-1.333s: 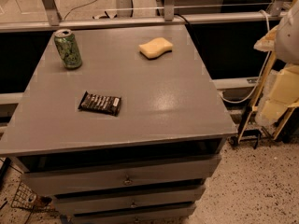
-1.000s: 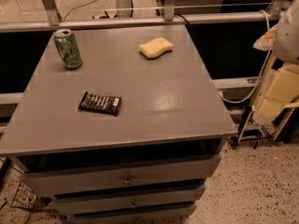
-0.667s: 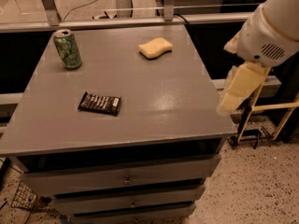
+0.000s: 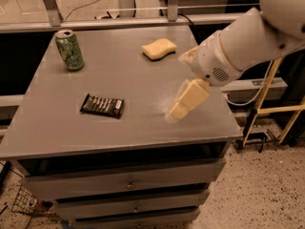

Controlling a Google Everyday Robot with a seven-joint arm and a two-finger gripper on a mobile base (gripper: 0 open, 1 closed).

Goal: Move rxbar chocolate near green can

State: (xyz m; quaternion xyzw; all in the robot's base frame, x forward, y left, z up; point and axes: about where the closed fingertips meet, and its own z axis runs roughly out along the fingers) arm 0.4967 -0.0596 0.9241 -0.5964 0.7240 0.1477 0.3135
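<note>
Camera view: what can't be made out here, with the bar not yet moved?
The gripper, over the right front of the table: its height above the surface cannot be judged from this single view.
The arm: cut off by the top right edge.
The rxbar chocolate: wrapper lettering too small to read.
The green can: far side hidden by the can itself.
The drawers: contents hidden behind shut fronts.

On the desk (image 4: 143, 87) there are three loose things: one green can (image 4: 69, 50), one rxbar chocolate (image 4: 102, 105) and one yellow sponge (image 4: 159, 48). There is one desk, with three drawer fronts (image 4: 95, 181) stacked under its top. One robot arm (image 4: 248, 37) reaches in, bearing one gripper (image 4: 177, 109), which hangs above the desk's right front part.
</note>
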